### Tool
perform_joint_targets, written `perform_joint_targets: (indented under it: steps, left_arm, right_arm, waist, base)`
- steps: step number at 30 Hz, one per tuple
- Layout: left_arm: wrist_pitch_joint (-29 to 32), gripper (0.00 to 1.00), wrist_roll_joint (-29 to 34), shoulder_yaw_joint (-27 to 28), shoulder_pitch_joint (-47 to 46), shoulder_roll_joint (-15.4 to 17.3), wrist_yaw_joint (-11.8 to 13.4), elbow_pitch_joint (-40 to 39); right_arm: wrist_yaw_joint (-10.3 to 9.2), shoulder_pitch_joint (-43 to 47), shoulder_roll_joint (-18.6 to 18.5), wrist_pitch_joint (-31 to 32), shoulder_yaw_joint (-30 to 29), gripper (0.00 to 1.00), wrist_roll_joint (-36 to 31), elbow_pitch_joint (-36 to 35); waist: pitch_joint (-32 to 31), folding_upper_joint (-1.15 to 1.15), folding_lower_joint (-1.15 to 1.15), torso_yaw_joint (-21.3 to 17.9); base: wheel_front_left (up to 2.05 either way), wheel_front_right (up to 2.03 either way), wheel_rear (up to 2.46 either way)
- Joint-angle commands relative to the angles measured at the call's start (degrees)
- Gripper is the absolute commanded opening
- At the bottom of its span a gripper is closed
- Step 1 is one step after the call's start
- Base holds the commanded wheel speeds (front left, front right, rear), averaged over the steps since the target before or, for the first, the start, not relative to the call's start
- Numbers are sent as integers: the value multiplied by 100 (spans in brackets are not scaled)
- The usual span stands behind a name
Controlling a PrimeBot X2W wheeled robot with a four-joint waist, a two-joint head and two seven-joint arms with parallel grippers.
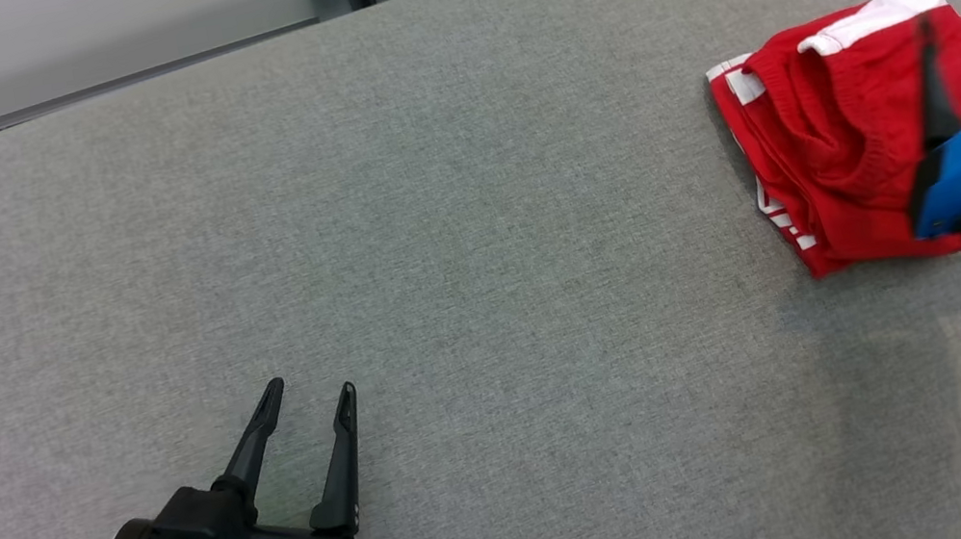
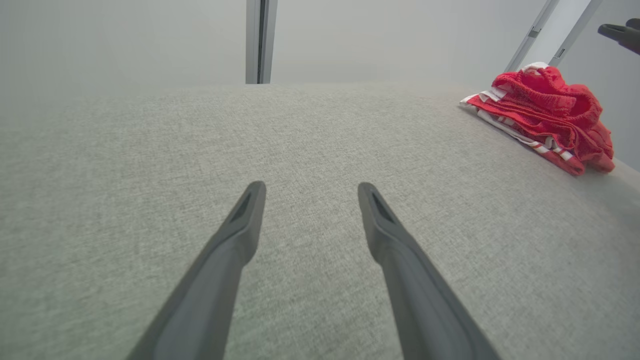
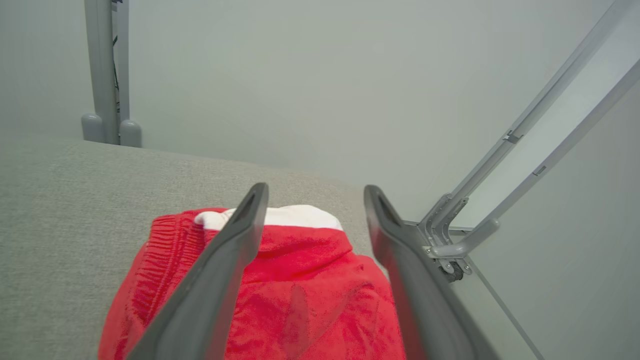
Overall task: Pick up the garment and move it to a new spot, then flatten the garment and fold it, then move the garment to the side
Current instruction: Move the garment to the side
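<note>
Nearest the lens, the right gripper [image 3: 315,190] holds its two fingers spread wide, gripping nothing, poised just over the garment [image 1: 840,141]. That garment is a red knit piece lying as a loose folded bundle at 3 o'clock in the head view. It looks light, limp and not fragile, and its textured cloth should not slip. Taken by a single layer it would likely sag and come unfolded, so a pinch through the whole stack at a thick edge seems the safer hold. Its long axis appears to run from 11 to 5 o'clock, along the striped edge [image 1: 768,207], with the white band [image 1: 873,16] at the 12 o'clock end. Around it spreads the grey padded surface [image 1: 476,241], whose edge is close at 3 o'clock. Well apart, at 7 o'clock, the left gripper [image 1: 312,385] rests open and empty.
</note>
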Motion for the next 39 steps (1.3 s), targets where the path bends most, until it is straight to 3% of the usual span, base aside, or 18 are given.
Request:
perform_joint_targets:
  steps: [1, 5, 10, 20, 30, 39]
  left_arm:
    - [-24, 100, 26, 64, -70, -14, -6, 7]
    - [-24, 100, -20, 400, -87, -119, -6, 36]
    - [-24, 100, 108, 807, -64, -210, -6, 126]
    - [-24, 100, 427, 1646, 120, -511, -6, 396]
    - [-25, 100, 826, 2218, 375, -766, -6, 489]
    - [-24, 100, 944, 2289, 647, -954, -6, 594]
  right_arm:
    - [-2, 43, 29, -136, 224, 100, 281, 118]
    - [-1, 310, 21, -303, 989, 100, 1191, 220]
    - [-1, 941, 18, -314, 1903, 100, 2284, -282]
    - [-1, 1996, 17, -317, 2730, 100, 3196, -516]
    - [-1, 2343, 17, -317, 2818, 100, 3376, -568]
    - [-1, 2668, 17, -318, 2790, 100, 3561, -443]
  waist:
    - [-31, 0, 0, 24]
    - [-123, 0, 0, 138]
    - [-247, 0, 0, 329]
    - [-539, 0, 0, 779]
    - [-882, 0, 0, 1077]
    - [-1375, 0, 0, 1248]
  base:
    - [0, 0, 0]
    - [0, 0, 0]
    - [0, 0, 0]
    - [0, 0, 0]
    - [0, 0, 0]
    - [0, 0, 0]
